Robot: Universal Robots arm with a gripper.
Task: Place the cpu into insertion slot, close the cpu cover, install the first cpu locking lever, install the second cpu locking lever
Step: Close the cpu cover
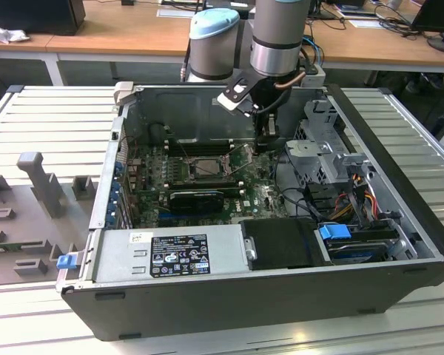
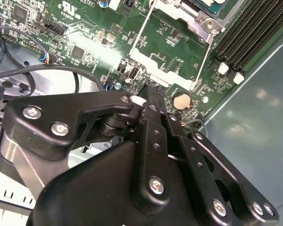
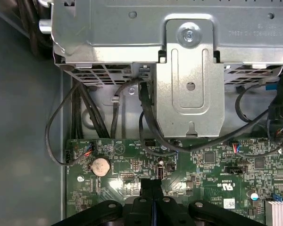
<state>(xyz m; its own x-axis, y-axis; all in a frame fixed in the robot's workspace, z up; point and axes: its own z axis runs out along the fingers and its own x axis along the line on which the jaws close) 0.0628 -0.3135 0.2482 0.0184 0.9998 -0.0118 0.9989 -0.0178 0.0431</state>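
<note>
Lab, wooden desks (image 1: pixel 126 29), opened computer case (image 1: pixel 266 303)

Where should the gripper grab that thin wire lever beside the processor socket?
Probably near the lever's free end, pinched across the rod from above: it is a thin straight wire, too slim to hold any other way.

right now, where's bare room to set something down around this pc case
Free: the slatted table at the exterior view's right of the case. Crowded: the drive cage and its cables, and the motherboard by the gripper.
</note>
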